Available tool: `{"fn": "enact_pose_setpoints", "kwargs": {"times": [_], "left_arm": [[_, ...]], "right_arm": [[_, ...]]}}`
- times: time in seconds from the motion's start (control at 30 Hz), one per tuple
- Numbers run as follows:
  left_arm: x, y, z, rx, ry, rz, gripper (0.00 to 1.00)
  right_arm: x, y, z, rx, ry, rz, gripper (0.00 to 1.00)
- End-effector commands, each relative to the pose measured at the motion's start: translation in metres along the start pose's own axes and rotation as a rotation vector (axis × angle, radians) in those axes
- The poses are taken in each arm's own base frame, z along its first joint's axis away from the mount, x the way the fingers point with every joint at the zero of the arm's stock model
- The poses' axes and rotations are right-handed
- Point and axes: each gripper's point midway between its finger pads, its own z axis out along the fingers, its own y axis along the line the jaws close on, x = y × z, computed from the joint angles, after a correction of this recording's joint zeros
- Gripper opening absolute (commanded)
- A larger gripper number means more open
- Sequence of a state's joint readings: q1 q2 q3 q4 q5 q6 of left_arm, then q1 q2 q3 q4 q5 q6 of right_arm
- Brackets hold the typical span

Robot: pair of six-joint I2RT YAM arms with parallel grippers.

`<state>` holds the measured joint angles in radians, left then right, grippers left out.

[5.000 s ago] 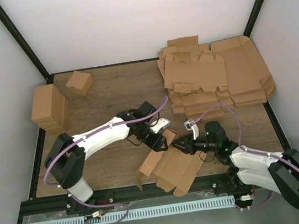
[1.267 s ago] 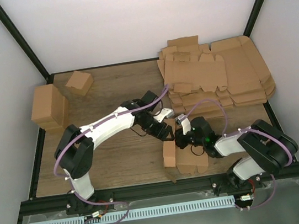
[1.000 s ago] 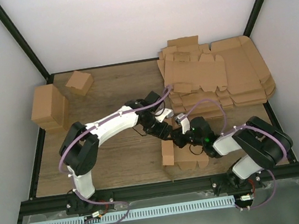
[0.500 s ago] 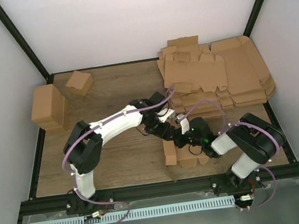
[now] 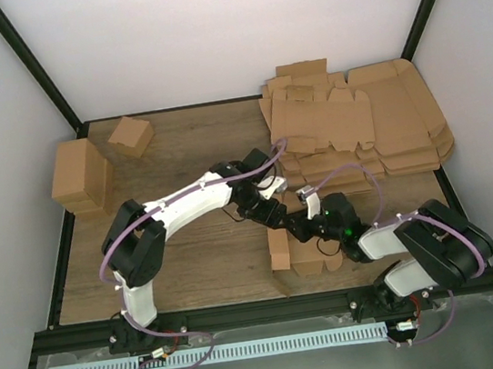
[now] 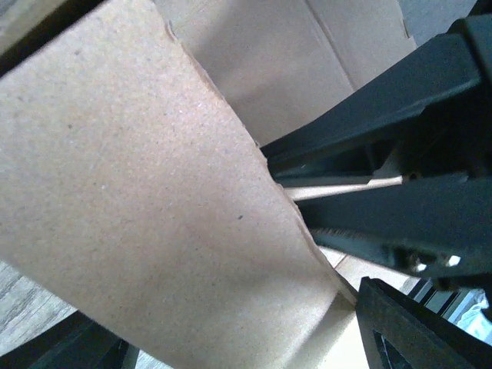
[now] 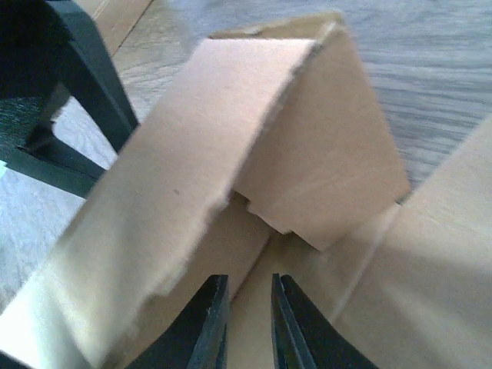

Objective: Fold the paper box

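Left tool of mine is spread wide. Its wrist camera shows one broad panel of the plain brown die-cut cardboard paper box filling the gap between my two fingers. Whether either finger presses on that panel, I cannot tell.

Over to my right tool: narrow, fingers almost together. From the left wrist I can see a thin pale strip of cardboard behind the gap between them, but nothing caught there, so it is not pinching a wall of the paper box. Its own camera looks into the fold, where a long panel slants up on the left and a shorter flap with a ragged cut edge stands behind it.

From above, the two tools meet nose to nose at the far side of the paper box. The box sits part-folded on the wooden surface, close to the near edge and a little right of centre. One flap stands upright at its left end.

Well apart, a pile of flat brown cardboard blanks fills the far right corner. A tall brown cardboard box and a small cube-like brown box stand at the far left
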<state>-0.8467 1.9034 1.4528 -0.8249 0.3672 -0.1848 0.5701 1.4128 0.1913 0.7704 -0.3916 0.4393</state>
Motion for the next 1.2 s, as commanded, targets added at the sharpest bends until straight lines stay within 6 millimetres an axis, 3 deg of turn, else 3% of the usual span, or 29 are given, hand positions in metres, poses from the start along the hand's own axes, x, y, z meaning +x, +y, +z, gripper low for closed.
{"fn": "enact_pose_setpoints", "kwargs": {"times": [0.0,0.1,0.23,0.43,0.5,0.63,0.87,1.17], "left_arm": [[-0.004,0.001,-0.008,0.008,-0.028,0.015,0.77],[-0.004,0.001,-0.012,0.024,-0.027,0.023,0.74],[-0.001,-0.002,-0.015,0.050,-0.015,0.048,0.74],[0.005,-0.006,-0.016,0.087,0.019,0.084,0.73],[0.006,-0.007,-0.017,0.093,0.023,0.087,0.73],[0.006,-0.008,-0.018,0.099,0.033,0.094,0.73],[0.006,-0.005,-0.019,0.098,0.040,0.098,0.73],[0.003,-0.005,-0.022,0.114,0.038,0.112,0.73]], "right_arm": [[0.008,-0.018,-0.012,0.056,0.022,0.063,0.18],[0.005,-0.024,-0.019,0.080,0.001,0.072,0.21],[-0.014,-0.028,-0.021,0.113,-0.030,0.035,0.27],[-0.050,-0.035,-0.008,0.159,-0.036,-0.128,0.51],[-0.067,-0.046,-0.007,0.228,-0.067,-0.150,0.57],[-0.090,-0.045,-0.005,0.248,-0.094,-0.237,0.66],[-0.086,-0.029,-0.001,0.054,-0.026,-0.267,0.64],[-0.097,-0.022,-0.017,0.022,-0.040,-0.250,0.62]]}}
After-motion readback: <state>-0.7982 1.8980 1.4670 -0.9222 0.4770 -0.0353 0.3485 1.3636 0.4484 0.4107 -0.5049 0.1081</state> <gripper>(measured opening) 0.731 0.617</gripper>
